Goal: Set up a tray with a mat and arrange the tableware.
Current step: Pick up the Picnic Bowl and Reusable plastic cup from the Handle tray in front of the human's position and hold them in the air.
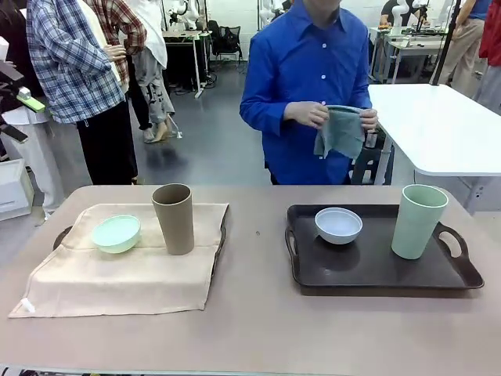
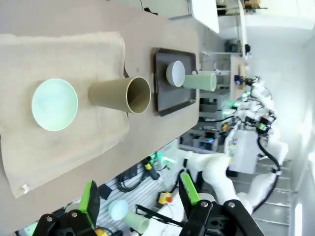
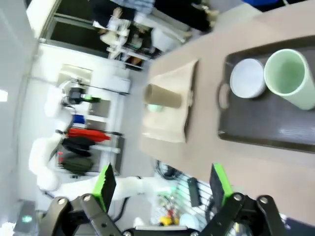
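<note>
**Table [image 1: 250,337] with two trays, seen from the robot's side.**

- **Near the table's left edge:** a beige mat [image 1: 117,274] is draped over the covered tray [image 1: 221,235]. Only that tray's dark handles show, at the mat's left and right edges.
  - The mint bowl [image 1: 116,233] stands upright by the mat's far left corner.
  - The brown tumbler [image 1: 174,218] stands upright just beside the bowl, toward the mat's far right corner. The two are not touching.
- **Near the table's right edge:** the bare tray [image 1: 376,270] is dark brown and has no mat.
  - The white bowl [image 1: 338,225] sits by its far left corner.
  - The green tumbler [image 1: 418,221] stands upright by its far right corner, apart from the bowl.
- **At the table's far edge:** a person [image 1: 305,70] in a blue shirt holds a grey-green cloth [image 1: 341,131] in both hands at chest height, clear of the table.
- **Left gripper [image 2: 137,179]:** its jaws stand well apart with nothing between them. It hangs off the table's near edge, high above the mat.
- **Right gripper [image 3: 163,167]:** its jaws are spread fully and hold nothing. It is likewise raised off the near edge, facing the bare tray.
</note>
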Robot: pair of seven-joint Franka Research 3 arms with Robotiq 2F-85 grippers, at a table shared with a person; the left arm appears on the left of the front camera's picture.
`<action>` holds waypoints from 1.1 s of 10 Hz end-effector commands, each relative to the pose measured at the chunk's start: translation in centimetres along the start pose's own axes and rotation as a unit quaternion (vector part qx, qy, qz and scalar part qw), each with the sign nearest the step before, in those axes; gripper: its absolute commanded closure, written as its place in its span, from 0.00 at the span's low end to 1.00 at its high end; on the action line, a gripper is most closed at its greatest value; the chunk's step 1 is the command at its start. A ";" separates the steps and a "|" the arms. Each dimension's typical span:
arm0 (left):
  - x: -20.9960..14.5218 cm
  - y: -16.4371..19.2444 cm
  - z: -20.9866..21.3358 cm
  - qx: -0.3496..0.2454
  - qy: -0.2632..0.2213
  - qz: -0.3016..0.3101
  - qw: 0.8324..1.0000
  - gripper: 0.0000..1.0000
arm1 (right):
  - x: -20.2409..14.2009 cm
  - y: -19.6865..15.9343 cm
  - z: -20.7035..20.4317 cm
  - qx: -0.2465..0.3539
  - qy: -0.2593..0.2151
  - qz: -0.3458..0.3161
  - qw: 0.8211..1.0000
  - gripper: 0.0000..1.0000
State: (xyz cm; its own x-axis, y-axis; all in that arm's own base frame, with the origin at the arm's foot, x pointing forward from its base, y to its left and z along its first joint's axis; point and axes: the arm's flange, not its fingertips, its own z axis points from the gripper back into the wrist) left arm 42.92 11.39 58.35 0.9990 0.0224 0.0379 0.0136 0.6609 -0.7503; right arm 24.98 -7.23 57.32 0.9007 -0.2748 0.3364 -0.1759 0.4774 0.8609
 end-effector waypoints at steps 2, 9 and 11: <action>-1.4 1.9 -1.1 -0.032 0.038 0.071 0.996 0.14 | -2.1 -4.8 0.6 0.083 0.029 -0.059 0.994 0.00; -1.7 3.2 -1.5 -0.029 0.040 0.082 0.995 0.14 | -0.8 -5.5 2.5 0.087 0.031 -0.088 0.992 0.00; -1.2 4.3 -1.3 -0.060 0.036 0.122 0.990 0.14 | -0.1 -6.9 2.7 0.108 0.041 -0.129 0.985 0.00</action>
State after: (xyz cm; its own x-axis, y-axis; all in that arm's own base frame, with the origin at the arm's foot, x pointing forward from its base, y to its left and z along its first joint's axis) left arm 41.47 12.61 54.60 0.9843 0.0791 -0.1575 -0.1730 0.6036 -0.7783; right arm 24.00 -11.86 52.90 0.9489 -0.2940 0.1145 -0.0300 0.2771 0.9604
